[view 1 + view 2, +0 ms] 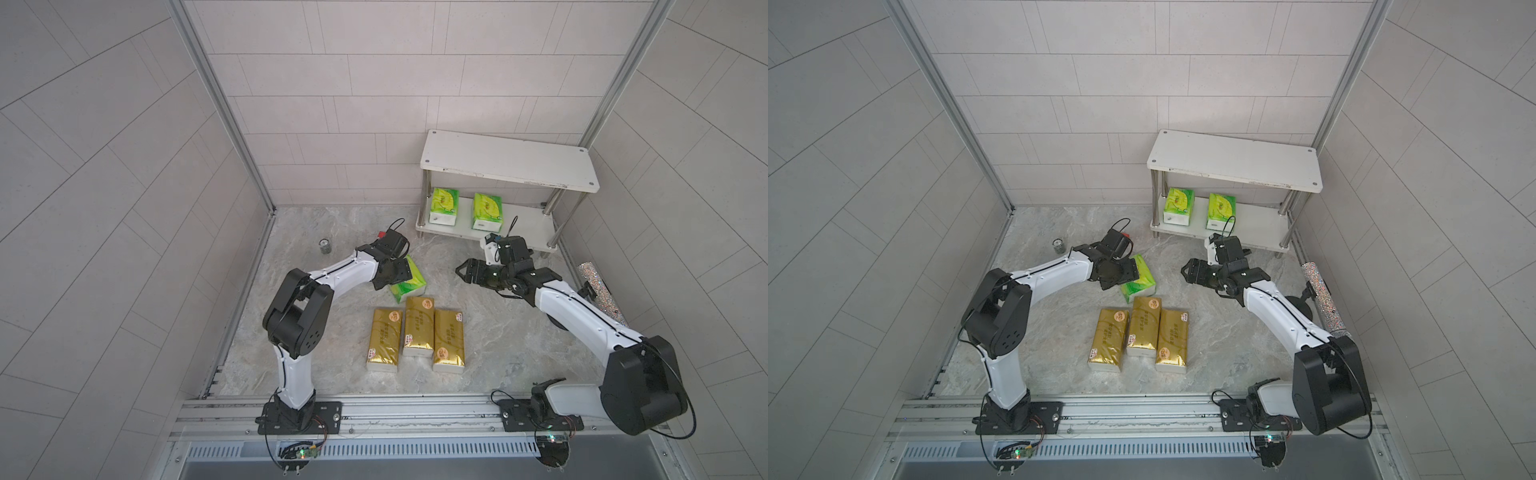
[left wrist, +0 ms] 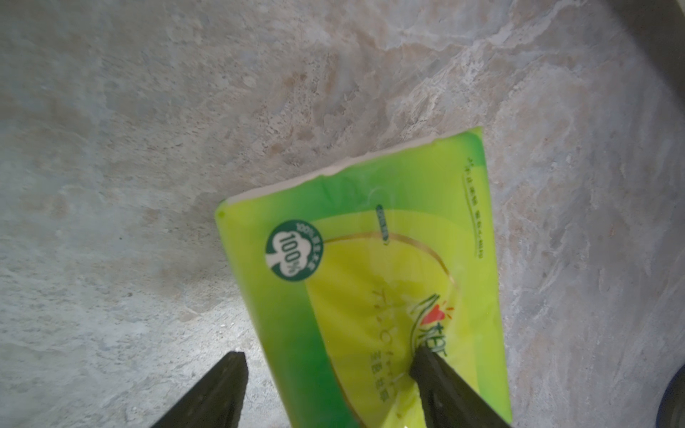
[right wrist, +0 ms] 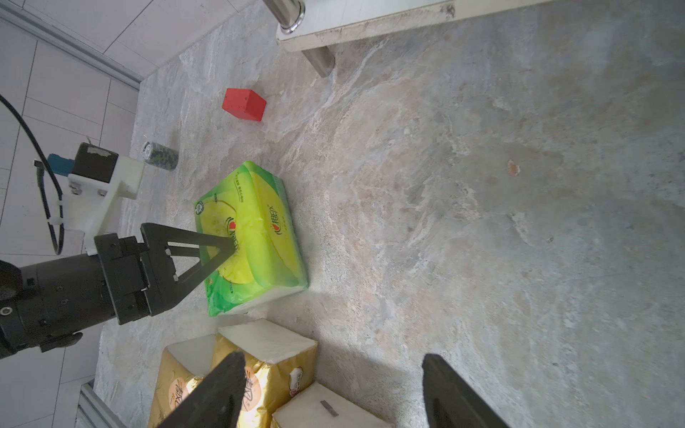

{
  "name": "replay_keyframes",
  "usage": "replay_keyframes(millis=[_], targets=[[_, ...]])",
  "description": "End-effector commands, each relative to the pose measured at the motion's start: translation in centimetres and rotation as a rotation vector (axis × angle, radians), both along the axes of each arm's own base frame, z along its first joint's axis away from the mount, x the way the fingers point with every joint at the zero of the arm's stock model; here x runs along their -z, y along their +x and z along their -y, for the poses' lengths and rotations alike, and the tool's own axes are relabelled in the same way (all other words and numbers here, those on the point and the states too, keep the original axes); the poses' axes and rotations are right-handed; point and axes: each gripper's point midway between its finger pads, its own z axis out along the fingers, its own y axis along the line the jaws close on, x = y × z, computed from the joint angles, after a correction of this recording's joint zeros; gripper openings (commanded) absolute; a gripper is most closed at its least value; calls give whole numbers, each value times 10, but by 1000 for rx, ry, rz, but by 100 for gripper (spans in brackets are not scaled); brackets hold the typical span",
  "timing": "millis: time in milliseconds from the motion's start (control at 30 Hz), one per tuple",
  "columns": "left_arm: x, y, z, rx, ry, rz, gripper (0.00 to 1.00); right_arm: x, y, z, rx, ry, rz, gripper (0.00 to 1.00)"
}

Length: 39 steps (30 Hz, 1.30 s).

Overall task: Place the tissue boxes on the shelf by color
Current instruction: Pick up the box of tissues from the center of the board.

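A green tissue box [image 1: 409,286] [image 3: 259,229] lies on the floor just behind three gold tissue boxes [image 1: 419,326] [image 1: 1144,324] set side by side. My left gripper [image 1: 397,275] [image 2: 330,355] is down on the green one: one fingertip [image 2: 426,361] digs into its creased top, the other stands by its long side. My right gripper [image 1: 463,270] [image 3: 333,355] hovers open to the right, nothing between its fingers. The shelf [image 1: 511,164] stands at the back right with two green boxes [image 1: 444,205] [image 1: 487,211] on its lower board; its top board is bare.
A red block [image 3: 244,104] and a small can [image 1: 324,246] sit behind the left arm. A glittery roll [image 1: 600,293] lies along the right wall beside the right arm. Tiled walls close in the floor on three sides.
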Motion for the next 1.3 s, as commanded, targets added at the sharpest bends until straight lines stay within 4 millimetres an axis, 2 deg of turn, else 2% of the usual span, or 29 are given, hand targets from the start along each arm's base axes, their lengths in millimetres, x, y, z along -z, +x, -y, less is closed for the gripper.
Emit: replay_keyframes(millis=[0,100,233,300,400,600,800,933,1267], targets=[[10,-9,7,-39,4,-67,79,2,1,-2,4,12,3,79],[-7,-6,14,-9,15,-36,80,2,4,-5,1,15,2,79],[-57,-1,-5,61,112,82,84,0,5,-7,-5,12,8,79],[-76,1,-13,128,182,125,86,0,4,-7,-7,10,8,79],[-86,6,-26,261,265,144,88,0,1,-8,-13,12,2,79],[-77,15,-39,547,324,78,88,-9,-10,-19,-37,35,1,79],[-70,27,-18,672,278,114,90,-11,-18,-38,-65,71,-10,79],[-53,27,-4,709,215,97,90,-6,-20,-45,-78,70,-23,79],[-16,42,-3,637,150,66,89,2,-28,-48,-92,66,-46,79]])
